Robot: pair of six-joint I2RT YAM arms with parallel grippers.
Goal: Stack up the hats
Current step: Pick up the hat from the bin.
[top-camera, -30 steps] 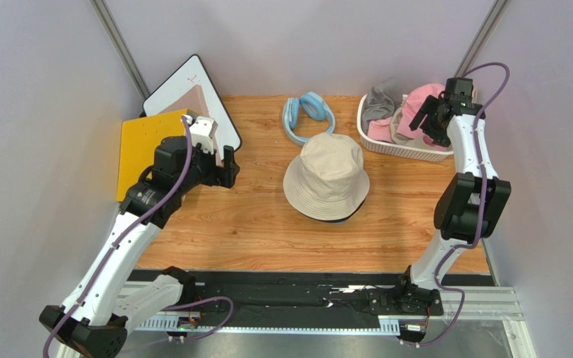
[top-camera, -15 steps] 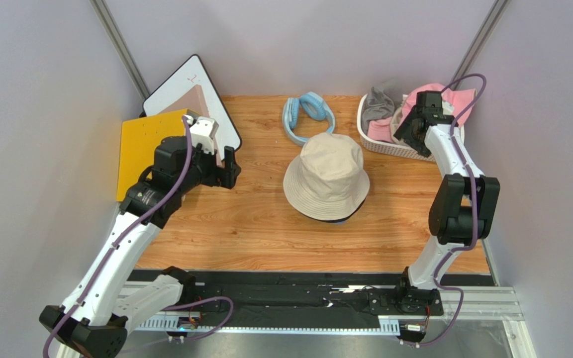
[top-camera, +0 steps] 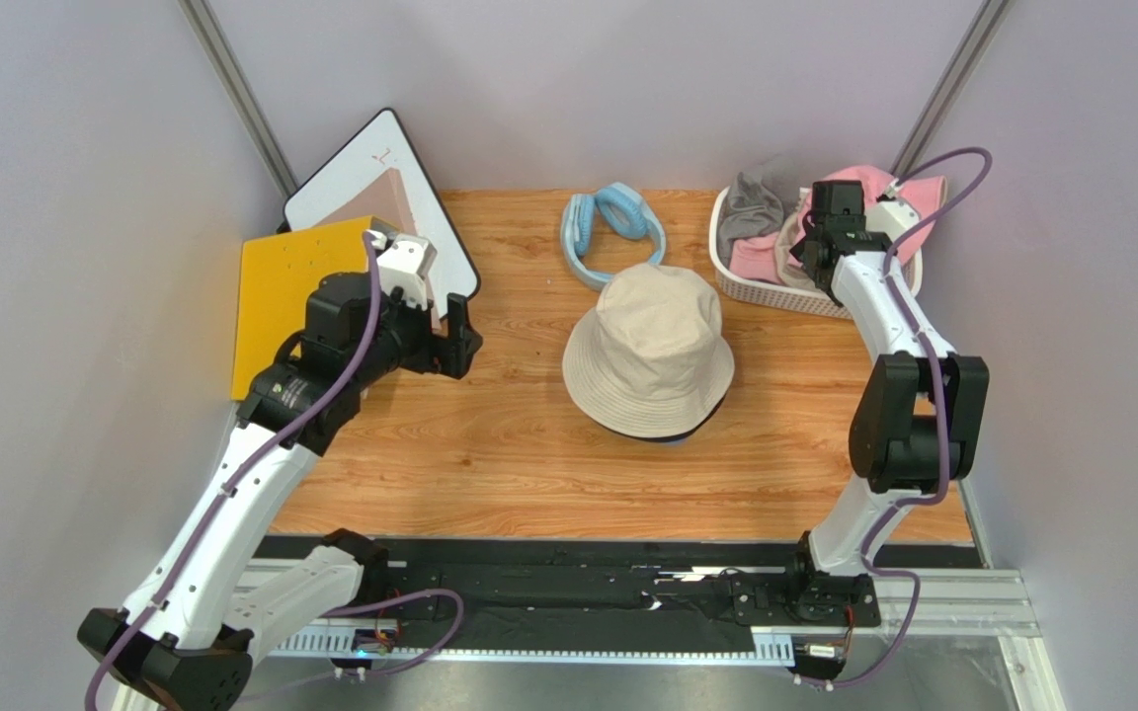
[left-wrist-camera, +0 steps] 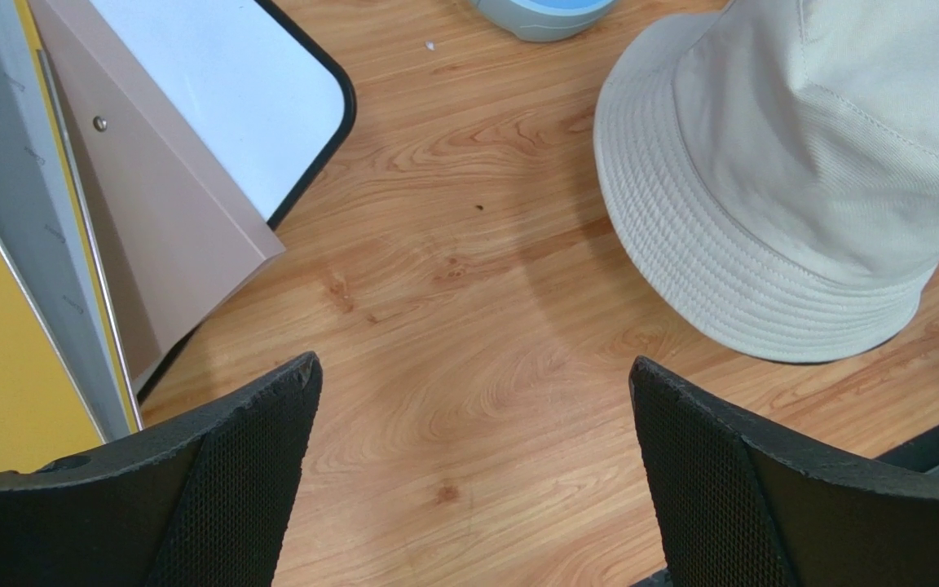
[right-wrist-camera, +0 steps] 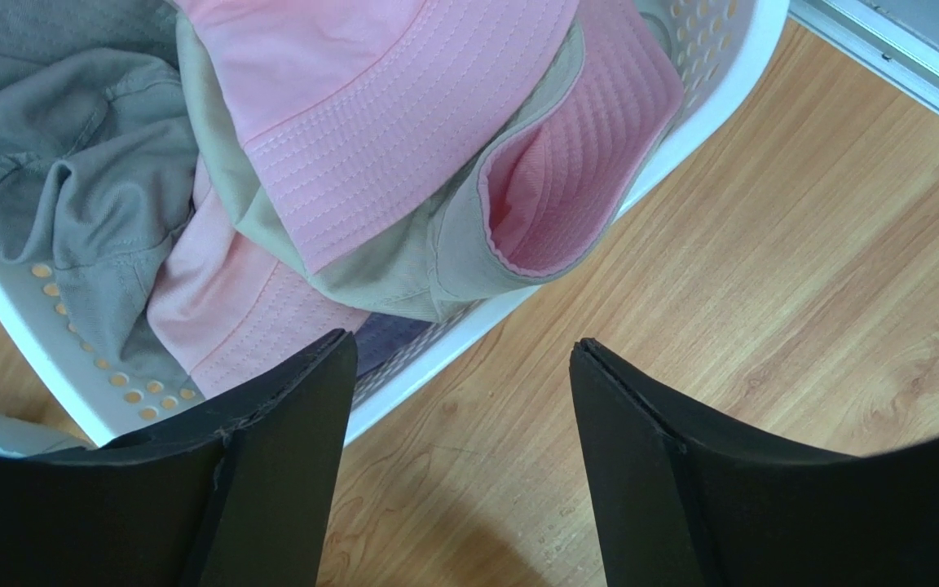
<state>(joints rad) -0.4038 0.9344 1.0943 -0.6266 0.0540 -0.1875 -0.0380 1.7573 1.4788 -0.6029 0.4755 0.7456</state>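
A beige hat [top-camera: 646, 351] lies mid-table on top of a dark hat whose edge [top-camera: 667, 434] peeks out at the front. More hats fill a white basket [top-camera: 771, 295] at the back right: a grey one [top-camera: 750, 200] and pink ones [top-camera: 887, 190]. My right gripper [top-camera: 816, 249] hangs over the basket's rim. In the right wrist view it [right-wrist-camera: 462, 404] is open and empty, with a pink hat [right-wrist-camera: 401, 98], a khaki hat [right-wrist-camera: 377, 275] and the grey hat [right-wrist-camera: 58, 159] beyond its fingertips. My left gripper [top-camera: 456, 329] is wide open and empty [left-wrist-camera: 475, 416], left of the beige hat [left-wrist-camera: 805, 171].
A light blue padded ring [top-camera: 612, 230] lies at the back centre. A white board [top-camera: 367, 185] and a yellow board [top-camera: 286, 289] lean at the back left, close to my left arm. Grey walls close in both sides.
My right gripper has stayed near the basket's rim, turning at the wrist, and its jaws have narrowed a little. The left arm has barely moved.
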